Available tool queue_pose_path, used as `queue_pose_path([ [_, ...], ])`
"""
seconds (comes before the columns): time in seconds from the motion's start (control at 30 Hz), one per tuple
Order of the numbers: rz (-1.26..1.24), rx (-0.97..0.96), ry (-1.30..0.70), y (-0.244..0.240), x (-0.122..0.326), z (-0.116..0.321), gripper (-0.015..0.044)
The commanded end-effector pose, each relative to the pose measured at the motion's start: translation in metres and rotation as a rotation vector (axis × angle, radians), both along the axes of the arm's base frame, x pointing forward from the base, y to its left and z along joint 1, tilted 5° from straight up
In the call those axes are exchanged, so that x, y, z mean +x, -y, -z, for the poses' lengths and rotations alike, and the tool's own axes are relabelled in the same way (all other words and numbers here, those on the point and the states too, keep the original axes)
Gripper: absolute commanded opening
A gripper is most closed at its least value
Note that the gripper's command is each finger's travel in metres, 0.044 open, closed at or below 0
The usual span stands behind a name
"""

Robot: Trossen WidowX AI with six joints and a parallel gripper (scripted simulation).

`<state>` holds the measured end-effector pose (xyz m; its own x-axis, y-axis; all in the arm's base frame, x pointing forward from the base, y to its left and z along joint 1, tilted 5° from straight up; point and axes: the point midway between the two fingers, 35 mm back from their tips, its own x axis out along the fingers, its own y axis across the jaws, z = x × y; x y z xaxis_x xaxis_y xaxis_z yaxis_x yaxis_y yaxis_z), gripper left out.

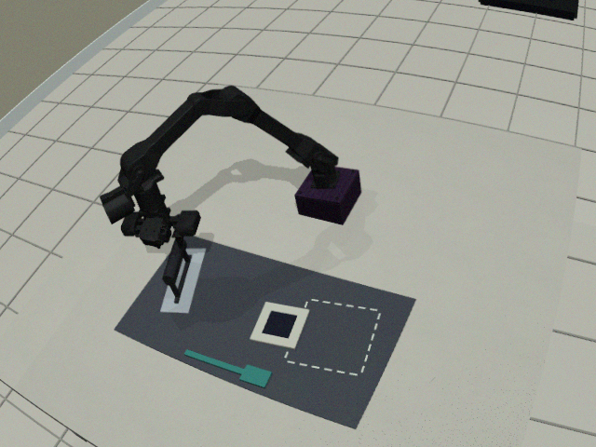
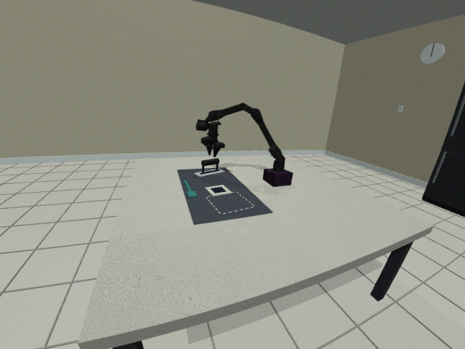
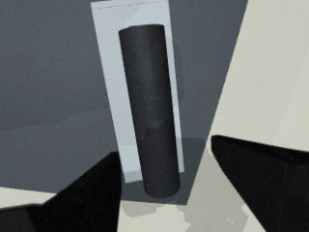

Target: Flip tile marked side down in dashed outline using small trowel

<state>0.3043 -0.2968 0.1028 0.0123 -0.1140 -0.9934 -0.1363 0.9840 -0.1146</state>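
Observation:
The trowel (image 1: 180, 308) (image 2: 210, 162) (image 3: 147, 97) stands at one end of the dark mat (image 1: 336, 399) (image 2: 204, 219) (image 3: 48, 87), its pale flat blade down and its black bar handle raised. My gripper (image 2: 212, 155) (image 3: 166, 151) is open above the handle, with a gap below the fingertips; the wrist view shows a finger on each side of the handle's near end. The tile (image 1: 278, 324) (image 2: 219, 189) lies flat, its dark square marking up inside a cream border. It overlaps the left side of the dashed outline (image 1: 315, 300). The top view partly hides the fingers.
A teal flat tool (image 1: 256, 375) (image 2: 192, 193), with a thin handle and square blade, lies on the mat near its long edge, beside the tile. The arm's purple base block (image 1: 319, 209) (image 2: 277, 177) stands on the table (image 2: 262, 255) off the opposite long edge.

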Motion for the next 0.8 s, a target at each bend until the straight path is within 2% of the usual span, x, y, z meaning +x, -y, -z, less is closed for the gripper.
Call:
queue_pose_path([
  [0.0, -0.010, 0.011, -0.002, 0.000, 0.000, 0.002, 0.0270],
  [0.77, -0.010, 0.011, -0.002, 0.005, 0.001, 0.038, 0.0270],
])
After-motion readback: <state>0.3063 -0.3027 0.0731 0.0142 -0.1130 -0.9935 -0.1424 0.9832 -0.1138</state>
